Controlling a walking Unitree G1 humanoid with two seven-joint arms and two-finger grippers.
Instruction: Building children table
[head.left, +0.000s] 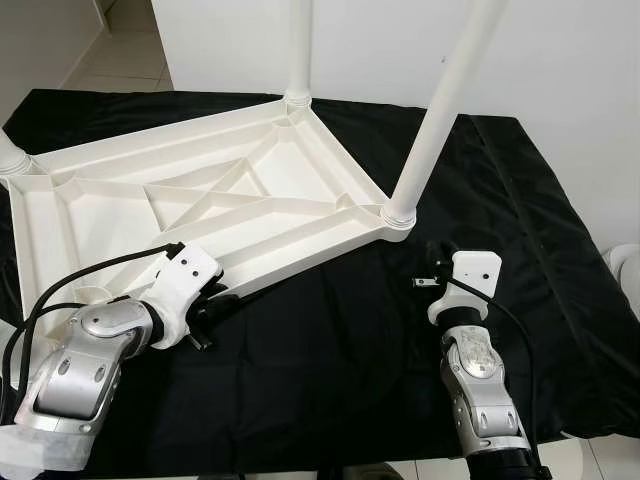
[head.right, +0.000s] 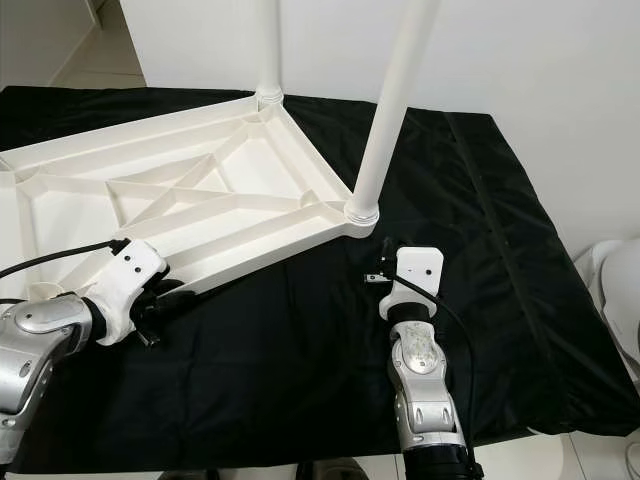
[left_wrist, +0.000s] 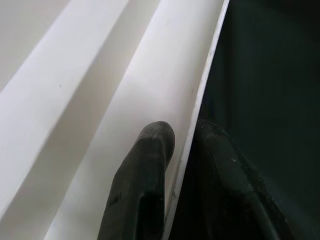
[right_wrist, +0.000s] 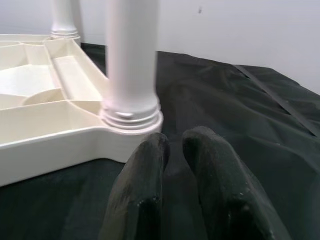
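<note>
A white plastic table top lies upside down on the black cloth, ribs facing up. Three white legs stand in its corners: one at the back, one at the near right corner and one at the far left. My left gripper is shut on the top's near rim; in the left wrist view one finger lies inside the rim and the other outside. My right gripper is shut with nothing in it, low over the cloth just in front of the near right leg.
The black cloth covers a table that ends close in front of me and at the right. A white wall stands right behind it. A white rounded object sits off the right edge. Black cables loop from my left arm.
</note>
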